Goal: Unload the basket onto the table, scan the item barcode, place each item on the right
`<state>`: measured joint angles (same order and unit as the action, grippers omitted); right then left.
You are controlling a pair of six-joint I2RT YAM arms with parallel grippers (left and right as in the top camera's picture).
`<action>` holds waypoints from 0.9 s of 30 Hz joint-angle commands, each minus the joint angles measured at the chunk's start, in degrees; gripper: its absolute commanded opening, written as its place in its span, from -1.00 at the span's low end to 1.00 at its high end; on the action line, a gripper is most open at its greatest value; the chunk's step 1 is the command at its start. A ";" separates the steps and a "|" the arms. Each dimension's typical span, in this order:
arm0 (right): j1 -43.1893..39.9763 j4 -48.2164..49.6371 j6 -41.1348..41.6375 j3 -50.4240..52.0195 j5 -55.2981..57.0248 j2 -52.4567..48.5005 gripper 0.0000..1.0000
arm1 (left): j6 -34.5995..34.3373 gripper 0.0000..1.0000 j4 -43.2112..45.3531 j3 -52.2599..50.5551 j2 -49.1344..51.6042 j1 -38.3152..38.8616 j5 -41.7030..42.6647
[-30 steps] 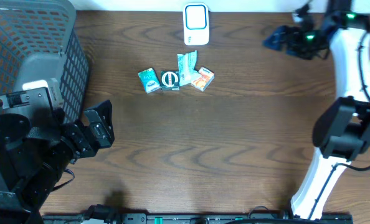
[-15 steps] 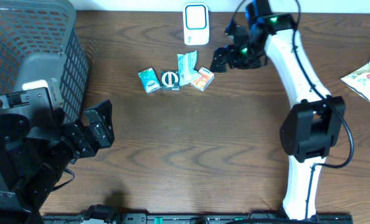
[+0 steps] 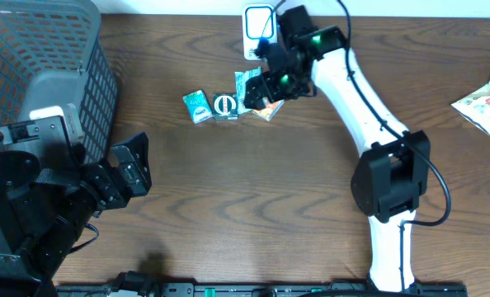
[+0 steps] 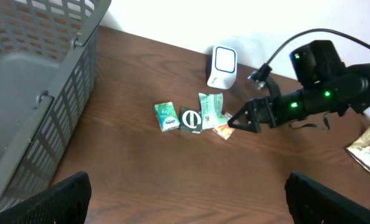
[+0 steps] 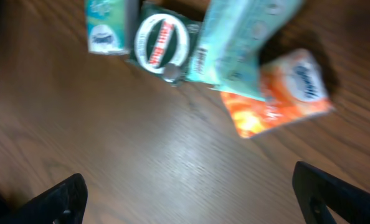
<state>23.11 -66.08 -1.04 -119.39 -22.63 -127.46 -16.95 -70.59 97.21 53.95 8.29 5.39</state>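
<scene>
The light is soft and even, seemingly from above, and the dark brown wood-grain table (image 3: pixel 253 190) shows only a faint sheen, with no hard glare. Shadows are weak, just a dim patch beside the grey plastic mesh basket (image 3: pixel 39 49) at the left. The overhead and left wrist views are sharp, and the white wall (image 4: pixel 172 18) at the far side is bright. On the white right arm (image 3: pixel 352 91) small green lamps (image 3: pixel 315 39) glow. The right wrist view is smeared with blur: the orange packet (image 5: pixel 275 93) and pale teal packet (image 5: pixel 235 43) have soft edges and unreadable print.
</scene>
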 commanded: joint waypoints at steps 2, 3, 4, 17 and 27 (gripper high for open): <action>2.16 0.24 0.37 0.37 0.04 0.76 0.98 | -0.52 0.96 -0.13 0.42 0.00 -0.24 -0.74; 2.58 0.33 0.37 0.37 0.04 0.76 0.99 | -0.52 0.96 -0.13 0.42 0.00 -0.24 -0.74; 2.93 0.39 0.37 0.37 0.04 0.76 0.98 | -0.52 0.96 -0.13 0.42 0.00 -0.24 -0.74; 7.69 1.64 8.28 0.37 0.04 0.76 0.99 | -0.52 0.96 -0.13 0.42 0.00 -0.24 -0.74; 9.75 2.43 8.33 0.37 0.02 0.76 0.99 | -0.52 0.96 -0.13 0.42 0.00 -0.24 -0.74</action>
<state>31.90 -63.61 6.52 -119.39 -22.44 -127.46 -16.95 -70.59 97.21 53.95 8.29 5.39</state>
